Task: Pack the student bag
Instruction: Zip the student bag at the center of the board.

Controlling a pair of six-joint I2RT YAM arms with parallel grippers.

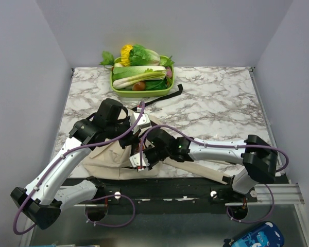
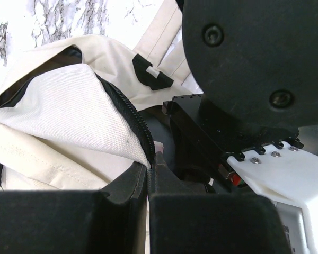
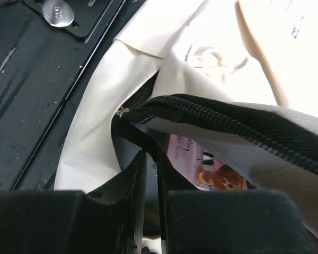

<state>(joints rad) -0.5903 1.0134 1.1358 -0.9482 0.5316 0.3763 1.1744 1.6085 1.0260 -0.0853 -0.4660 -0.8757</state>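
Observation:
The beige student bag lies at the near left of the marble table, its black-zipped mouth held open. My left gripper is shut on the far zipper edge; in the left wrist view its jaws pinch the cream fabric by the zipper. My right gripper is shut on the near zipper edge, jaws nearly closed on the black tape. A pink book or case with a bear picture shows inside the bag.
A green tray of vegetables stands at the back of the table. A black strap lies in front of it. A wide beige strap runs right under my right arm. A blue case lies below the table edge.

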